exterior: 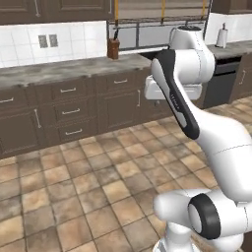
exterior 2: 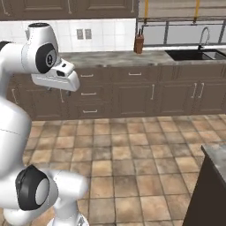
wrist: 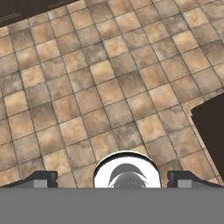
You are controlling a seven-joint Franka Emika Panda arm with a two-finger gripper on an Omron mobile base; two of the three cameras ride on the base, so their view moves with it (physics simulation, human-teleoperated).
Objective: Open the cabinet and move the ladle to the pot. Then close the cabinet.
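Your gripper (wrist: 116, 178) hangs wide open and empty over brown tile floor (wrist: 109, 87), facing base cabinets (exterior: 69, 110) under a grey stone counter (exterior: 64, 69), knife block (exterior: 113, 47) beside sink (exterior 2: 198, 54)

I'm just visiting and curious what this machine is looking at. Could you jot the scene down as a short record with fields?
Setting: simulated kitchen, tiled floor
Robot: white arm, well back from the counter
Hand: hand open, empty, pointing down at the floor
Wall cabinet: cabinet doors shut
Counter items: knife block, paper-towel roll
Sink: sink with faucet
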